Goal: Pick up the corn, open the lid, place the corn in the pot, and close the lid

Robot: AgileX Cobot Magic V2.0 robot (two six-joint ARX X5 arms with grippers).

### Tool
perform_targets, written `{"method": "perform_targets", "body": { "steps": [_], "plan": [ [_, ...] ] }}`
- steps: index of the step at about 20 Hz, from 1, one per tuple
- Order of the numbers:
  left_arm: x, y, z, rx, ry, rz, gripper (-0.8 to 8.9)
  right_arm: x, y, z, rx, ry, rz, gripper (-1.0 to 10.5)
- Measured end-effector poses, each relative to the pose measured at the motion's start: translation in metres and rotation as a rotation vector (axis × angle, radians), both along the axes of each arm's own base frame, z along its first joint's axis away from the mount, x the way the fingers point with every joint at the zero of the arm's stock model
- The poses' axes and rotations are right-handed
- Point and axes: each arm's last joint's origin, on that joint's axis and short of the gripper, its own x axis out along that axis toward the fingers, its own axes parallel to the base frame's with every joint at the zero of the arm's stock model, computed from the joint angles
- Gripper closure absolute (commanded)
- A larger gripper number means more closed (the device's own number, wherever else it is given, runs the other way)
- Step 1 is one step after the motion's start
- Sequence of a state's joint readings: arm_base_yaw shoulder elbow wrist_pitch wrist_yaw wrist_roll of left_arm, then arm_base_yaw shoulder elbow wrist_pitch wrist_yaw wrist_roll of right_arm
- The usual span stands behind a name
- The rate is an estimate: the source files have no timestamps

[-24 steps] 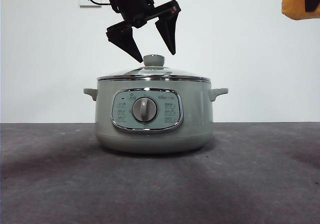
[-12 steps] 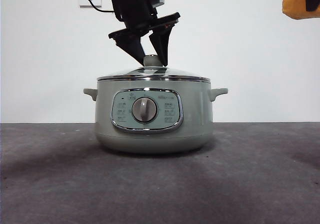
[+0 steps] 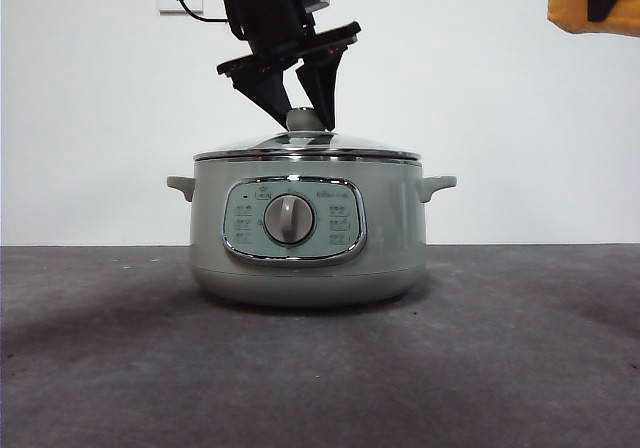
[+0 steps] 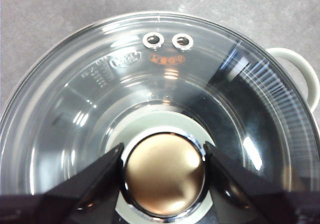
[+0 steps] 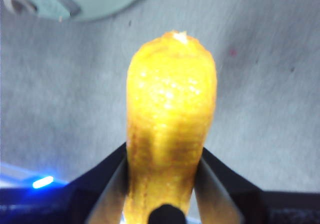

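Left pincer point(image 3: 308, 120): comes down from 12 o'clock over the pot, its two black jaws pressed against the sides of the knob point(image 3: 307, 119).
Lid point(image 3: 307, 149): seated flat on the pot point(image 3: 307, 233), which stands mid-worktop point(image 3: 320, 368).
Right pincer point(image 5: 162, 174): high at the 1 o'clock corner of the front view, pinching the corn point(image 5: 170, 119) by its lower half, well clear of the pot.
Risk, lid: the jaws meet only the rounded sides of the knob; judged from that, a slightly tilted or hurried lift could let the knob slide out and the glass drop back on the rim.
Risk, pot: if the lid sticks, the pull may drag or rock the whole pot.
Risk, corn: it is held near one end, so a quick swing could pivot it loose before the pot is uncovered.
Left wrist view only: the knob's shiny cap point(image 4: 164, 174) sits between the jaws, two steam holes point(image 4: 168, 40) pierce the glass, and one side handle point(image 4: 300, 69) shows at the edge.
Front view only: the dial point(image 3: 289, 219) and control panel, and the height gap between corn and lid.
Right wrist view only: the jaws' hold on the corn, with a sliver of the pot beyond.
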State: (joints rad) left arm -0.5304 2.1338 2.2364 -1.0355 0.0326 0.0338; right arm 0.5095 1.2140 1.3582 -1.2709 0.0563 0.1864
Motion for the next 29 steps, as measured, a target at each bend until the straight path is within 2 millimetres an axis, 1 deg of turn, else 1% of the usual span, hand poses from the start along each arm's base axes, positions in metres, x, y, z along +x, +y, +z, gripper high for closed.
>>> {"method": "perform_targets", "body": {
  "steps": [2, 3, 5, 7, 8, 10, 13, 15, 18, 22, 25, 28, 29],
  "plan": [
    [-0.005, 0.006, 0.011, -0.010, -0.013, 0.004, 8.23, 0.003, 0.002, 0.002, 0.022, -0.039, 0.000, 9.6],
    [-0.008, 0.012, 0.021, -0.016, -0.034, 0.006, 8.23, 0.005, 0.003, 0.003, 0.030, -0.053, 0.000, 9.6],
    [-0.016, 0.027, 0.041, -0.027, -0.077, 0.024, 8.23, 0.009, 0.005, 0.008, 0.038, -0.067, 0.000, 9.6],
    [-0.023, 0.044, 0.061, -0.040, -0.123, 0.046, 8.23, 0.021, 0.012, 0.017, 0.049, -0.080, 0.002, 9.6],
    [-0.026, 0.052, 0.068, -0.042, -0.138, 0.057, 8.23, 0.029, 0.016, 0.021, 0.056, -0.081, 0.005, 9.6],
    [-0.028, 0.068, 0.075, -0.034, -0.134, 0.086, 8.23, 0.048, 0.028, 0.027, 0.081, -0.076, 0.018, 9.6],
    [-0.026, 0.092, 0.077, -0.009, -0.109, 0.134, 8.23, 0.084, 0.050, 0.032, 0.125, -0.059, 0.044, 9.6],
    [-0.022, 0.110, 0.078, -0.004, -0.110, 0.177, 8.23, 0.110, 0.065, 0.030, 0.137, -0.052, 0.062, 9.6],
    [-0.014, 0.139, 0.079, 0.005, -0.114, 0.247, 8.23, 0.149, 0.088, 0.019, 0.134, -0.053, 0.078, 9.6],
    [-0.008, 0.172, 0.079, 0.029, -0.120, 0.317, 8.23, 0.193, 0.119, -0.007, 0.142, -0.090, 0.113, 9.6],
    [-0.006, 0.196, 0.079, 0.044, -0.115, 0.364, 8.23, 0.209, 0.147, -0.029, 0.148, -0.113, 0.163, 9.6],
    [-0.004, 0.219, 0.079, 0.057, -0.116, 0.411, 8.23, 0.215, 0.170, -0.059, 0.118, -0.078, 0.209, 9.6],
    [-0.004, 0.226, 0.079, 0.059, -0.116, 0.429, 8.23, 0.217, 0.175, -0.069, 0.105, -0.058, 0.216, 9.6]
  ]
}}
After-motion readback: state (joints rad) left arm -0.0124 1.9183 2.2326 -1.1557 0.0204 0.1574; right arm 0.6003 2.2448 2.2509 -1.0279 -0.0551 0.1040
